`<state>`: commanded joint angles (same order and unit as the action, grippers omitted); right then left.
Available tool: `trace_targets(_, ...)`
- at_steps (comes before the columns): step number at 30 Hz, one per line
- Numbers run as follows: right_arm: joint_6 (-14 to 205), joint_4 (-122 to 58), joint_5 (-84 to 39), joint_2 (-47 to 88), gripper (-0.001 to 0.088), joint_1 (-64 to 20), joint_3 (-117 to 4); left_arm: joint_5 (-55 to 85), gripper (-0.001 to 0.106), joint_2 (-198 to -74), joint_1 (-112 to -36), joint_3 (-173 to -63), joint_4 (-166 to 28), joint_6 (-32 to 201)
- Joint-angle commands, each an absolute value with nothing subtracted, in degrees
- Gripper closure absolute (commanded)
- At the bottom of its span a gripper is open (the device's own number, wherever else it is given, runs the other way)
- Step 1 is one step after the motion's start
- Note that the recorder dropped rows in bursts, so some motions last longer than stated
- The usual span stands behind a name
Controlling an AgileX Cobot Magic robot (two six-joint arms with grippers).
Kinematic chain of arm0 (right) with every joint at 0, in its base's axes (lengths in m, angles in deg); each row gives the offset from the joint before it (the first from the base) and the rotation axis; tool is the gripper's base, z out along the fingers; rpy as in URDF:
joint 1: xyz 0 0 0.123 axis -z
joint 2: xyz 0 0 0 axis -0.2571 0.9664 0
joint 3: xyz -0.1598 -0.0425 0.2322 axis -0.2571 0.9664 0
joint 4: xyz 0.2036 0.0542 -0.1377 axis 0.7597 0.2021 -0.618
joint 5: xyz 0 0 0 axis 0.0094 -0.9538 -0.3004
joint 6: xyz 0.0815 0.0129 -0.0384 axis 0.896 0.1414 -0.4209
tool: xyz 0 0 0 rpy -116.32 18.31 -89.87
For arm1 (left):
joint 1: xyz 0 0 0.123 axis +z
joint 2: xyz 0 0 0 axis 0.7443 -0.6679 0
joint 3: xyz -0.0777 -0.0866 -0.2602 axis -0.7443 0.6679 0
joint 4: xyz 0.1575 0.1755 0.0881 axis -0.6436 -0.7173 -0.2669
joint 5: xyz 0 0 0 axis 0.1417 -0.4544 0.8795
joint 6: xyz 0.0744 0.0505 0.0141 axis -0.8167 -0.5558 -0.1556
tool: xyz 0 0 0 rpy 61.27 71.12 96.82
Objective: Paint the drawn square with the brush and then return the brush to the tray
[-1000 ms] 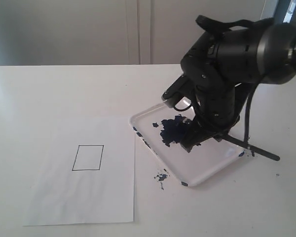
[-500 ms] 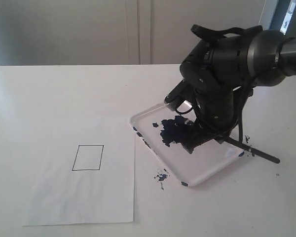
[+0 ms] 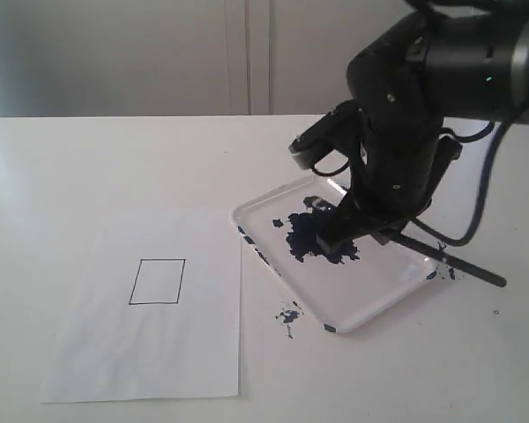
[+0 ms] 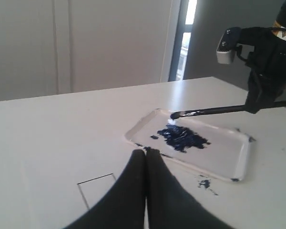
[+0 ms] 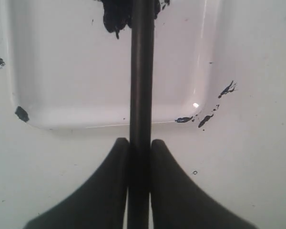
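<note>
while right arm [image 3: 406, 132] bends down over tray [image 3: 370, 295], right fingers [image 5: 105, 191] clamp brush [image 5: 141, 71]; left fingers [image 4: 128, 191] pressed together.

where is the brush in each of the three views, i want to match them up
Exterior view: the brush handle slants across the right-hand rim of the tray toward the picture's right edge; bristle tip visible just left of the gripper.
Left wrist view: the brush lies near level over the tray, tip by its far rim.
Right wrist view: the brush runs out of the right gripper across the tray.
Shared landmark: the dark blue paint blotch.
</note>
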<state>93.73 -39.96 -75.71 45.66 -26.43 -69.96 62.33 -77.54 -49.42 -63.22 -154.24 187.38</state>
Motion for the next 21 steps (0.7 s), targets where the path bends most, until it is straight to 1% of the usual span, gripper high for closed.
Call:
trace_targets(7,92.2,-38.7,-77.8,41.0,0.0868,-29.8,-70.0,59.4,0.105,-79.0,-49.4,-63.2,-155.0,188.2)
trace_targets(11,91.9,-38.7,-78.0,42.1,0.0868,-33.7,-70.0,55.8,0.105,-81.2,-49.4,-63.2,-155.0,189.2)
trace_targets(15,91.9,-38.7,-76.2,43.3,0.0868,-36.4,-70.1,55.5,0.105,-84.7,-49.4,-63.2,-157.2,188.9)
trace_targets(21,92.2,-38.1,-75.6,46.1,0.0868,-39.5,-72.0,52.0,0.105,-92.1,-49.4,-66.7,-158.0,188.9)
